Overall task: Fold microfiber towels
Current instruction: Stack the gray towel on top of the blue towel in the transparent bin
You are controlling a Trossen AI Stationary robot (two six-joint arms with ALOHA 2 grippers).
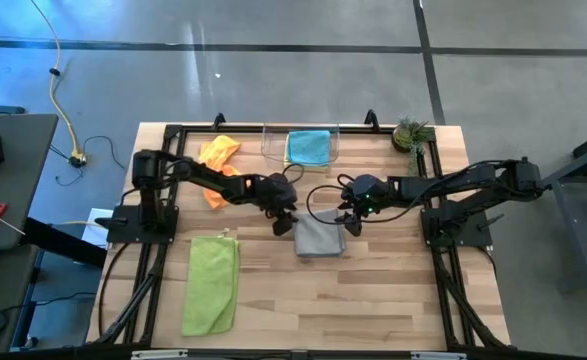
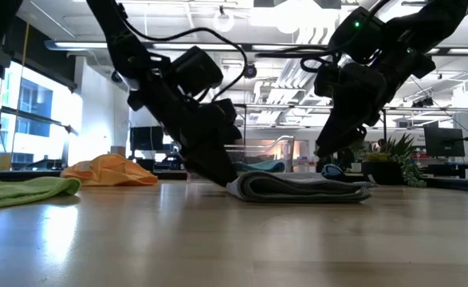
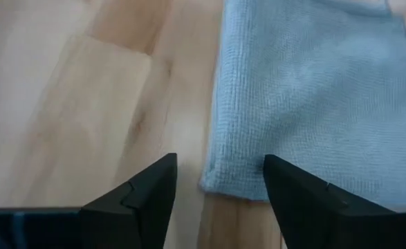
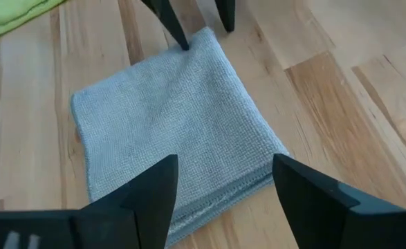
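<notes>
A grey towel (image 1: 319,237) (image 2: 301,187) (image 4: 168,131) lies folded into a small flat square at the table's middle. My left gripper (image 1: 283,224) (image 3: 220,187) is open, low at the towel's far left corner (image 3: 216,181), which lies between its fingers. My right gripper (image 1: 351,222) (image 4: 223,187) is open and hangs slanting down over the towel's far right edge, clear of it. A lime green towel (image 1: 211,283) lies spread at the near left. An orange towel (image 1: 216,155) is bunched at the far left. My left gripper stands with its open fingers on either side of the grey towel's far left corner (image 4: 189,48), slanting down from the table's left. One fingertip (image 4: 178,38) is right at the cloth's edge; whether it touches, I cannot tell. The towel lies flat on the table.
A clear plastic bin (image 1: 268,145) at the far edge holds a teal towel (image 1: 308,146). A small potted plant (image 1: 410,133) stands at the far right corner. Bare wood stretches across the near middle and near right of the table.
</notes>
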